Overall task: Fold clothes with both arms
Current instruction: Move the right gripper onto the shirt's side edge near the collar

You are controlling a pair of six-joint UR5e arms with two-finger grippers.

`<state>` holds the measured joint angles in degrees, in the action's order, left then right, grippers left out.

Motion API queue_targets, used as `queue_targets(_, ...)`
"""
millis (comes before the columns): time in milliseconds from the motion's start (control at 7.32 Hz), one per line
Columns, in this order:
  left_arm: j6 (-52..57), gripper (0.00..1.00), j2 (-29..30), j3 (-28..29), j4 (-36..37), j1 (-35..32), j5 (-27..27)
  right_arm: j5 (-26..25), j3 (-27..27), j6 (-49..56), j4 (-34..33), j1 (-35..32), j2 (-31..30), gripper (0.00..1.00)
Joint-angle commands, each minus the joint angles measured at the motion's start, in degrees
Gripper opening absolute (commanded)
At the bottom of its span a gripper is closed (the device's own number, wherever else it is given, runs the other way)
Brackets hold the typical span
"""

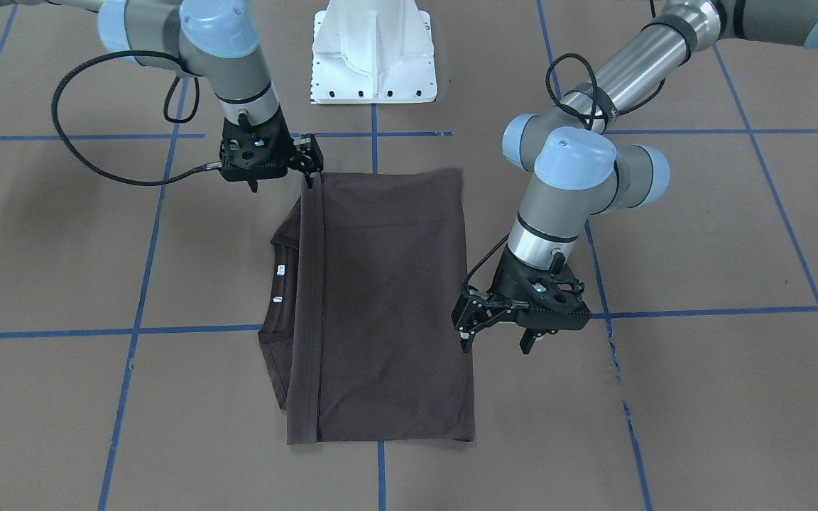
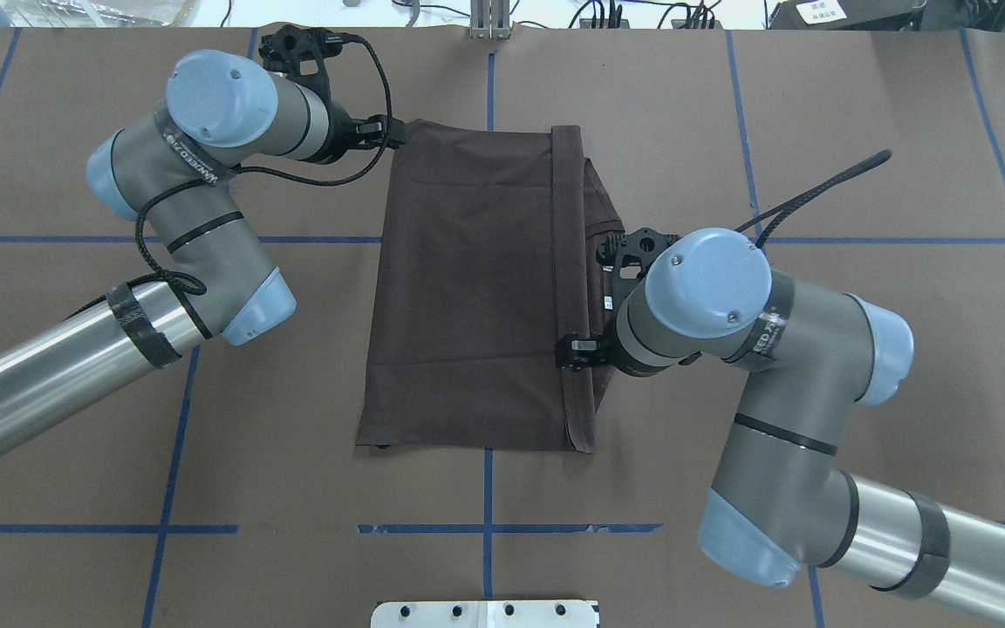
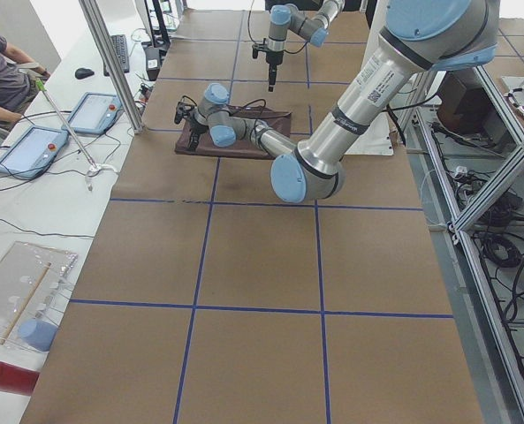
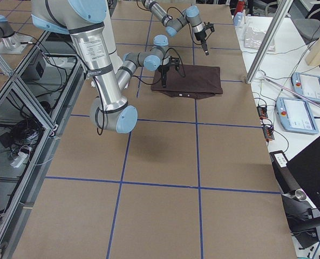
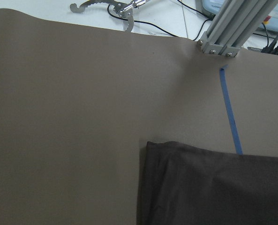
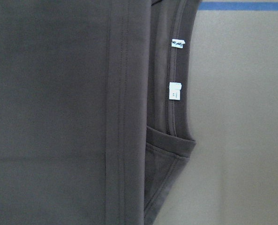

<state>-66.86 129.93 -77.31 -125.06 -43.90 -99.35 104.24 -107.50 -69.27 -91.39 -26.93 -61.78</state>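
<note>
L tool (image 1: 495,346) & R tool (image 1: 280,184) open; dk brown tee (image 1: 380,298) folded rectangular, tags (image 1: 280,270) showing.

The dark brown T-shirt (image 1: 380,298) is lying flat on the desk (image 1: 664,397), folded into a rectangle. Its hem band is lying beside the ribbed collar (image 1: 272,284), where two white tags are showing. The grey right arm (image 1: 238,78) is pointing its fingers (image 1: 313,165) at a hem corner. The left arm (image 1: 558,206) is hanging over the opposite edge.
</note>
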Motion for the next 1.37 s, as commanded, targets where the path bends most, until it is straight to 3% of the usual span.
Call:
queue_targets(0, -0.5, 1.0, -1.0, -1.9, 0.5, 0.7, -0.1, -2.3, 4.9, -0.1, -5.2, 3.5, 5.0, 1.0)
queue_targets(273, -0.6, 1.0, -1.3, -1.8, 0.2, 1.2, 0.0, -2.2, 9.0, -0.1, -5.7, 4.3, 6.9, 1.0)
queue_targets(1229, -0.6, 1.0, -1.3, -1.9, -0.3, 1.2, 0.0, -1.9, 11.0, 0.2, -10.3, 5.4, 6.2, 1.0)
